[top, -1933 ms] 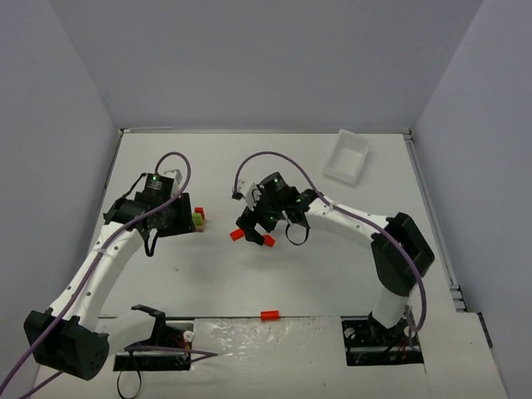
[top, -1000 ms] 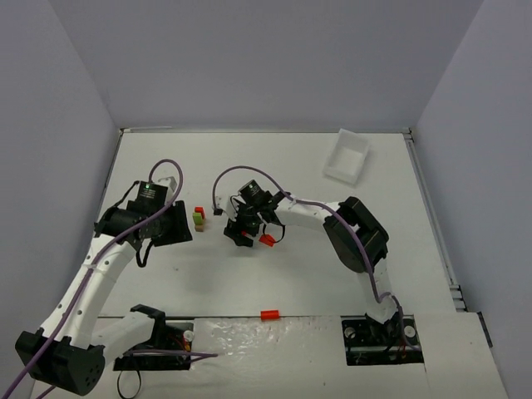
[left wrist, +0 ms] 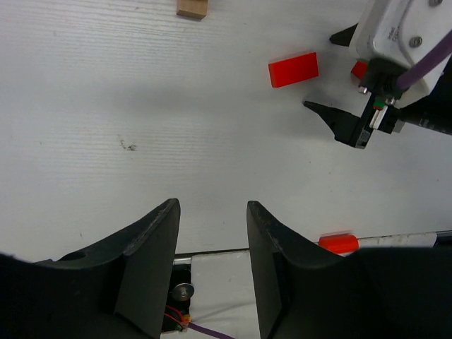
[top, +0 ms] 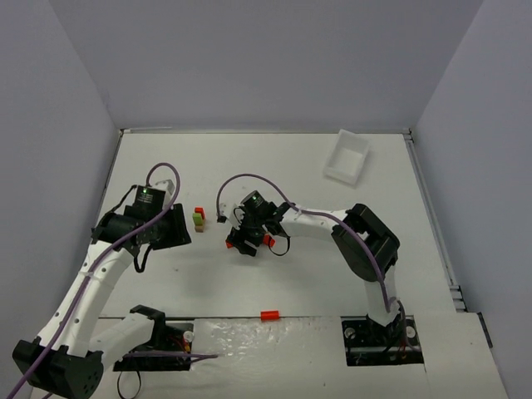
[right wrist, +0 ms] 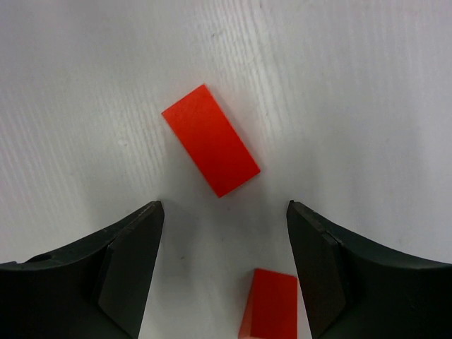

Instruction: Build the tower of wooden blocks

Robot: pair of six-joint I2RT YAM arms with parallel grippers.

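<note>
The setting is a robotics lab test cell rather than a home or shop. A flat white tabletop [top: 299, 274] is boxed in by plain pale grey panel walls [top: 266, 58] across the top, left and right of the overhead view. One white jointed robot arm [top: 91, 278] is bolted at lower left and another [top: 320, 221] at lower right. Both trail purple cables [top: 247, 175], with loose wiring at the black base plates [top: 382, 349]. A white rectangular plastic tray [top: 347, 156] sits upper right.

No text, label, brand mark, number or sign is showing legibly in any of the three views.
</note>
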